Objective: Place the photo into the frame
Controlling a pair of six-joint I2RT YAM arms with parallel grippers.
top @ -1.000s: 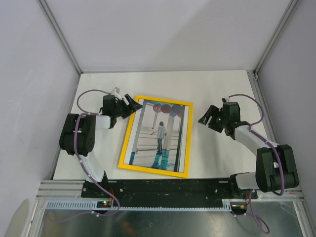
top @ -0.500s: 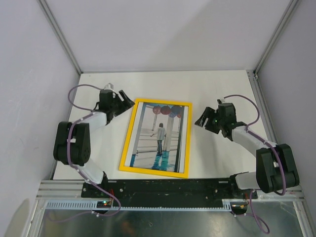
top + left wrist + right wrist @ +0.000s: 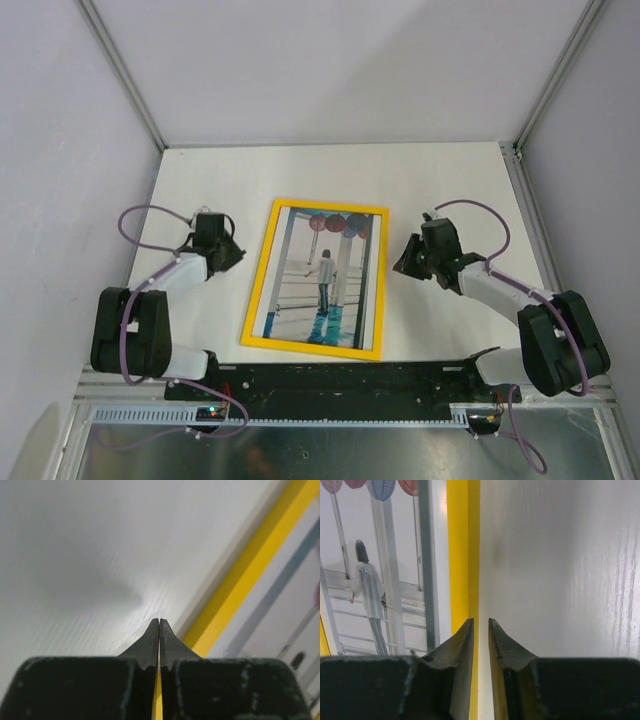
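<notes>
The yellow frame point(image 3: 262, 275) lies flat in the middle of the white table, with the photo point(image 3: 325, 275) of a person among white railings inside its border. My left gripper point(image 3: 233, 256) rests low just left of the frame's left side, its jaws pressed together with nothing between them. The left wrist view has the shut tips point(image 3: 159, 622) over bare table beside the yellow border point(image 3: 250, 575). My right gripper point(image 3: 403, 264) sits just off the frame's right side. Its tips point(image 3: 480, 622) stand a narrow gap apart over the frame's outer edge point(image 3: 460, 555), holding nothing; the photo point(image 3: 380, 580) lies to their left.
The white table point(image 3: 440, 180) is walled by pale panels at the back and both sides. A black rail point(image 3: 340, 380) carrying the arm bases runs along the near edge. Purple cables loop over both forearms.
Both arms have drawn back and dropped lower beside the frame. The left jaws have shut completely and the right jaws have narrowed to a slit. Frame and photo have not moved.
</notes>
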